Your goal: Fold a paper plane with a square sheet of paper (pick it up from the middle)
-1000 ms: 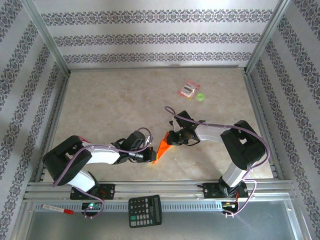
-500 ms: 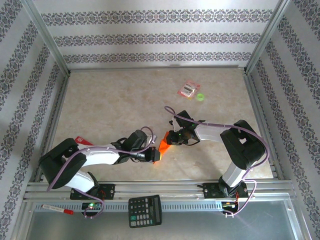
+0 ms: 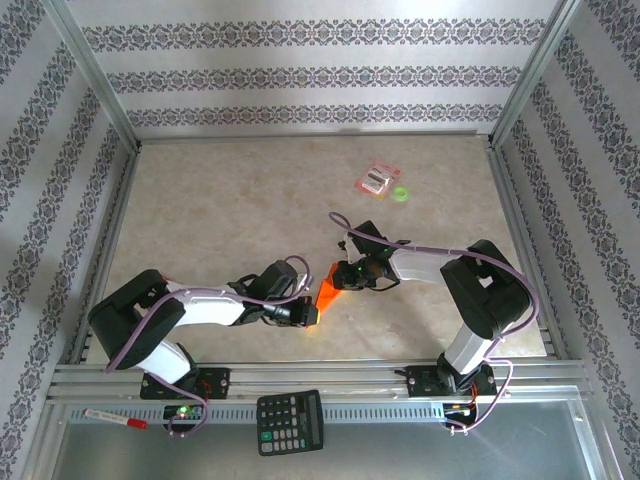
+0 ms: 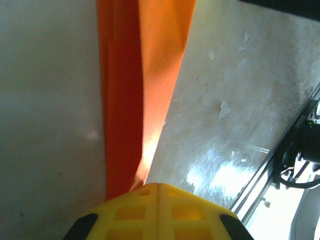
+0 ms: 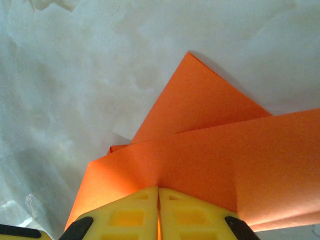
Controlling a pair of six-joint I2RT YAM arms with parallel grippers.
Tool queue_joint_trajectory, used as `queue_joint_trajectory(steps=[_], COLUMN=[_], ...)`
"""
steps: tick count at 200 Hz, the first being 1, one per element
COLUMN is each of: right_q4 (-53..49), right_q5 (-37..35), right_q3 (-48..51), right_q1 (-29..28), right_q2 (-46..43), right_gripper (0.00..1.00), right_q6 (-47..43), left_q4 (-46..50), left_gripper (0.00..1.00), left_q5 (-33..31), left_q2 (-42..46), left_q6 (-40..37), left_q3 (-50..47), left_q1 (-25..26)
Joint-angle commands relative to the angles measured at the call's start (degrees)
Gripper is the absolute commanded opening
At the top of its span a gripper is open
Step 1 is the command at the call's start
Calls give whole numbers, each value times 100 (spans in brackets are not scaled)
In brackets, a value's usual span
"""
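The orange paper plane (image 3: 325, 293), a partly folded, narrow pointed shape, is held just over the table between both arms. My left gripper (image 3: 310, 314) is at its near lower end. In the left wrist view the yellow fingers (image 4: 159, 186) are shut, with the long folded paper (image 4: 150, 75) running away from their tip. My right gripper (image 3: 345, 277) holds the far upper end. In the right wrist view its fingers (image 5: 158, 189) are shut, with a sliver of orange between them and layered flaps (image 5: 225, 150) spreading beyond.
A small pink-red packet (image 3: 379, 177) and a green disc (image 3: 401, 194) lie at the back right. A black calculator (image 3: 290, 421) and a red-white pen (image 3: 115, 417) rest on the metal shelf in front of the rail (image 3: 320, 378).
The left gripper has moved slightly right along the paper, so slightly less orange shows between the grippers. The right gripper has barely moved.
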State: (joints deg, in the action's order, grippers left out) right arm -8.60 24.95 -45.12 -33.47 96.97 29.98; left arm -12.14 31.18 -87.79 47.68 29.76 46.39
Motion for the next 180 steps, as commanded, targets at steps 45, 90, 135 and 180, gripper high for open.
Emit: queue_joint_trajectory(steps=[45,90,135,180], right_q4=[-501,-502,-524,-759], right_q5=[-557,-559,-594,-781], right_q3=[208,197,206,119], right_q1=[60,57,62,61], right_q2=[339,340,358,462], right_gripper=[9,9,9,8], right_q6=[-115,-116,-109,-60], left_q4=[-43,-192,-244,-368], left_gripper=[3,2,2,2], left_q5=[150,178,76,94], left_q2=[-198,-348,-302,-135], left_q6=[-92,9,135,375], left_q3=[-98,-200,-453,-774], left_q1=[-172,-183,-183,-183])
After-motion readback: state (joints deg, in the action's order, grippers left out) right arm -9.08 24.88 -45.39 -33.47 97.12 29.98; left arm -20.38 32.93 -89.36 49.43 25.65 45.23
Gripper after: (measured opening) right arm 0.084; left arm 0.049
